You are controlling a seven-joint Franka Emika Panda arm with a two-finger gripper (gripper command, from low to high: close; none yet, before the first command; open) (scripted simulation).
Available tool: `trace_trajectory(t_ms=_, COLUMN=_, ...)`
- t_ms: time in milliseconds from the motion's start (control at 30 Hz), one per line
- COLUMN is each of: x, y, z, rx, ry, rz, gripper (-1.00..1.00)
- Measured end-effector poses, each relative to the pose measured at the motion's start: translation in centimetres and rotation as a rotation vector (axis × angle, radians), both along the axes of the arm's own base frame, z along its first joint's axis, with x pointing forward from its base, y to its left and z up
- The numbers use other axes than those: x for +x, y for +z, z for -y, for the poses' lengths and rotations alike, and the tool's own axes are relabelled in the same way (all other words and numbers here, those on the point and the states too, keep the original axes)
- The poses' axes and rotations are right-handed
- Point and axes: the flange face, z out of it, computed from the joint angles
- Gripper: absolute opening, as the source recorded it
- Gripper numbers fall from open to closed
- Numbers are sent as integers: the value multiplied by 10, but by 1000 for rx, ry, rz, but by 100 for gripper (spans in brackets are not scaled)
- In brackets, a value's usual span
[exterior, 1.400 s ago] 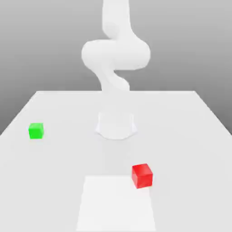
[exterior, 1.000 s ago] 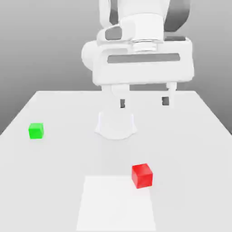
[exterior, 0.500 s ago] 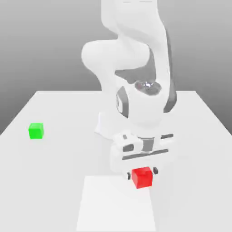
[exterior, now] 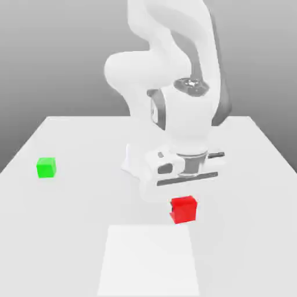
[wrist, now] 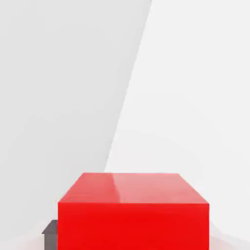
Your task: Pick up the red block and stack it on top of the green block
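Evidently, the grasp: the gripper [exterior: 184, 204] has its fingers drawn in against the red block [exterior: 184, 210], clamped on opposite side faces, with the hand directly above it.
Red block, place: near the front of the table [exterior: 69, 232], just above the paler square patch [exterior: 148, 261], seemingly lifted slightly clear of the surface.
Red block, handling: likely light and rigid; the flat glossy faces should give the pads even purchase, though smooth sides could slip if pinched off-centre.
Best hold: mid-height, on parallel faces.
Green block [exterior: 46, 167]: well apart, toward the exterior view's left, top face free.
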Motion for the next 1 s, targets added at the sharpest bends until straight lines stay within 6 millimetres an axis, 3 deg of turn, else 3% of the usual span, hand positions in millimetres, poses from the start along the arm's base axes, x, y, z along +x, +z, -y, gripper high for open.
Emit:
trace_trajectory(t_ms=133, x=2, y=11, z=82, rx=-6, ry=-347, rz=9, gripper=-100)
trace_trajectory(t_ms=267, x=-16, y=20, z=163, rx=-10, ry=-695, rz=16, gripper=-100)
trace_trajectory(t_ms=400, x=-54, y=27, z=237, rx=-11, ry=-1044, rz=21, gripper=-100)
trace_trajectory(t_ms=567, x=-125, y=33, z=311, rx=-9, ry=-1479, rz=22, gripper=-100)
trace_trajectory(t_ms=700, x=-196, y=35, z=352, rx=-4, ry=-1828, rz=18, gripper=-100)
trace_trajectory(t_ms=867, x=-288, y=30, z=381, rx=14, ry=-2240, rz=9, gripper=-100)
trace_trajectory(t_ms=1000, x=-299, y=18, z=386, rx=30, ry=-2297, rz=11, gripper=-100)
